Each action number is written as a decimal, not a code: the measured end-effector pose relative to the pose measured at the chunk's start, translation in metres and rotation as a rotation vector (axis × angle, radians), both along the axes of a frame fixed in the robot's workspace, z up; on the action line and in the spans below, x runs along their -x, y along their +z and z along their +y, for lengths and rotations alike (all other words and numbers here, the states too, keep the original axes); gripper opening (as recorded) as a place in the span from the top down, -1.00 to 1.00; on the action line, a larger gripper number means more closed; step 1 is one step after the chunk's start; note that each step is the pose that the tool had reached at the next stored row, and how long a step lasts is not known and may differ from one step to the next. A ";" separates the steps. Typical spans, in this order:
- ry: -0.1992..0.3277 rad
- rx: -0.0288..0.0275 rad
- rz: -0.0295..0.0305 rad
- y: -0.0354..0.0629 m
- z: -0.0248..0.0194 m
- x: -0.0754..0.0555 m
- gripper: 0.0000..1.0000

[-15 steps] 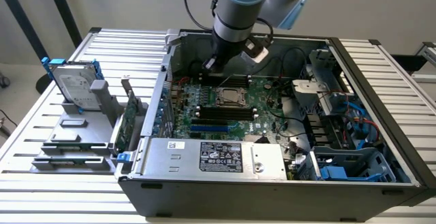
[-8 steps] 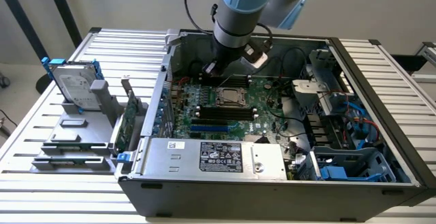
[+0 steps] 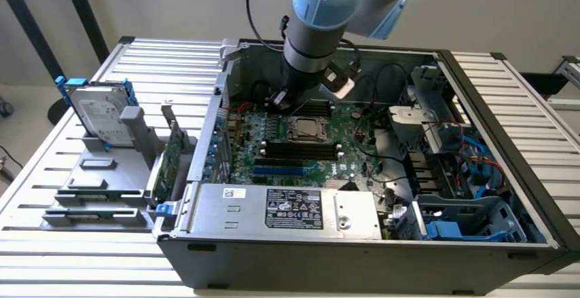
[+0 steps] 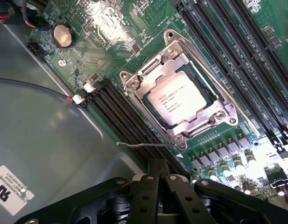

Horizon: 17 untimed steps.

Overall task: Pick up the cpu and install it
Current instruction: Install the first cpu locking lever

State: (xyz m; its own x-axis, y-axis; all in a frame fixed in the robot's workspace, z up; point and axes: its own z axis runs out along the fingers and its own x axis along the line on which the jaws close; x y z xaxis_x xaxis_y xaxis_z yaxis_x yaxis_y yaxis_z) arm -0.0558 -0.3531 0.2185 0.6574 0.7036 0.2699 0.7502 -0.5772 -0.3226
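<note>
— Where is the cpu [image 4: 181, 99]?

— The small square chip with the silvery-grey metal lid lies flat in its socket on the green motherboard [image 4: 218, 154], inside a bright metal socket frame [image 4: 153, 70] with screws at its corners. The wrist view comes close enough to show lines of print on the lid. In the exterior view the same chip [image 3: 306, 127] is a small pale square in the middle of the board.

— What is just around it?

— Rows of long black memory slots [image 4: 129, 121] run along two sides of the socket. A thin wire lever [image 4: 144, 144] lies across the nearer rows, ending at a corner of the frame. A round silver coin battery [image 4: 63, 36] sits further off on the board.

— And the gripper [image 4: 158, 165]?

— Its black fingers [image 4: 148, 196] are pressed together with nothing between them. They hang above the memory slots, beside the socket and clear of the chip.

— What does the exterior view add?

— The grey and pale-blue robot arm [image 3: 317, 33] reaches down into an open dark-grey computer case [image 3: 363, 257] that lies on its side on a pale slatted table [image 3: 81, 244]. A silver power-supply box [image 3: 290, 210] with a black label sits along the near edge of the case. Outside the case, on the exterior view's left, a grey rack [image 3: 100, 189] holds a rectangular silver hard drive [image 3: 95, 118] with blue rails, upright, and a long green circuit card [image 3: 168, 162] beside it.
</note>
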 end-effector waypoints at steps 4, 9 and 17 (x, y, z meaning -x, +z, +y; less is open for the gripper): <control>0.000 0.0000 -0.0021 -0.0072 0.0000 0.000 0.79; 0.000 0.0001 -0.0038 -0.0159 0.0005 0.000 0.79; -0.001 0.0000 -0.0038 -0.0183 0.0028 0.000 0.79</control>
